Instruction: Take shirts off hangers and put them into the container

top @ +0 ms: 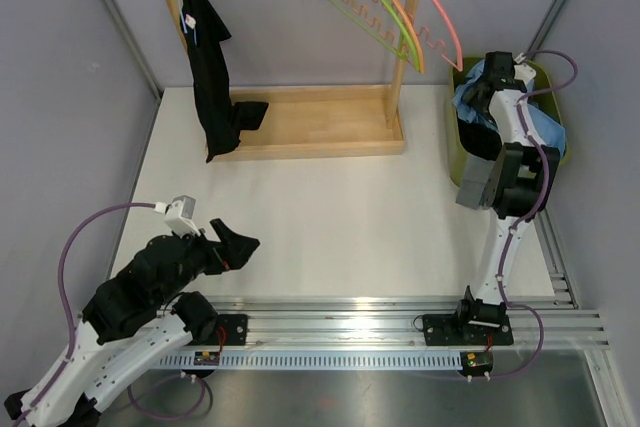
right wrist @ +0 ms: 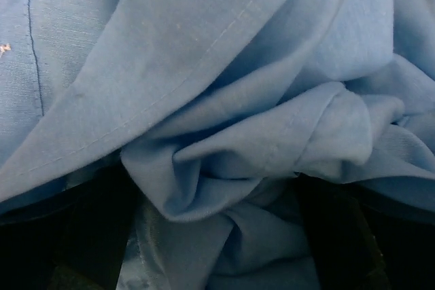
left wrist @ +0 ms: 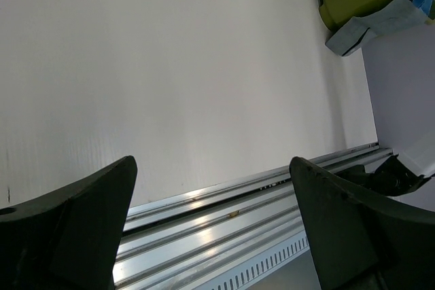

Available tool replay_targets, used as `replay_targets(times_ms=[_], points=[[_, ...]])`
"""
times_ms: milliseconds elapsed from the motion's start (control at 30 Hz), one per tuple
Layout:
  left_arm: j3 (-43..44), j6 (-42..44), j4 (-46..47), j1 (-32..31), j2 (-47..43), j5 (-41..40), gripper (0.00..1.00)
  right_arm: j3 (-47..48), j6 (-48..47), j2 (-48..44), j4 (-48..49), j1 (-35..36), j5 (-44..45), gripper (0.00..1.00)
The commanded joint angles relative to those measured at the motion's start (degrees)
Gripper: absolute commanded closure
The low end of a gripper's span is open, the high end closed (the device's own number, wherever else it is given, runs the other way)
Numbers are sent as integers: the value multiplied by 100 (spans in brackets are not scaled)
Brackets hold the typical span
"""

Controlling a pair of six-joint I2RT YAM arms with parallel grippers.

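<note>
Right jaws sit spread astride the crumpled light-blue fabric shirt [right wrist: 258,168] in the olive-green plastic tub [top: 454,152]; left jaws gape empty. A fold snagging on withdrawal could drag it out.

A plain light blue shirt [right wrist: 217,100], stitched in matching thread, lies over black fabric in an olive-green container [top: 452,150] at the edge of a white counter [top: 340,227]. A black shirt [top: 210,77] with a small white tag hangs on a pale wooden rack [top: 320,134], next to hangers [top: 385,2] in green, orange and pink. The arms are white and black, the left gripper [left wrist: 212,225] matte black, the cables purple, the walls grey.
</note>
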Motion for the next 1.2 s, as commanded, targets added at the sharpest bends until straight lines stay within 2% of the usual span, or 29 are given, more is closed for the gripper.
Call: replay_targets(times_ms=[0,33,233,433,567,633,667,733,867,933,1033,1167], points=[[277,125,148,-16,-13,39,1,-1169,-81,-1113,-265,-27,-497,0],[347,169,78,-16,-22,4,1,-1296,-151,-1377,173,-27,-506,1],[594,450,-98,-15,-74,-189,1,-928,-686,-2600,335,-27,-392,1],[1042,714,-274,-16,-233,-285,1,-1454,-977,-4313,669,-19,-619,1],[1235,785,-380,-16,-373,-365,1,-2261,-1189,-5743,706,-18,-1750,1],[1297,793,-433,-16,-400,-339,1,-2482,-1233,-6194,494,8,-2182,1],[1315,785,-450,-16,-417,-330,1,-2605,-1268,-6614,451,25,-2767,1],[1393,793,-459,-16,-418,-225,1,-2808,-1215,-7003,91,148,-3149,1],[1569,802,-512,-15,-435,-84,1,-3440,-979,-8293,46,184,-4896,0],[1648,776,-556,-15,-496,-32,1,-3546,-917,-8620,-164,175,-5276,1],[1754,767,-600,-7,-645,65,1,-3661,-793,-9087,-437,184,-6434,1],[1851,776,-714,-15,-812,109,1,-4021,-670,-9771,-499,254,-6623,0]])
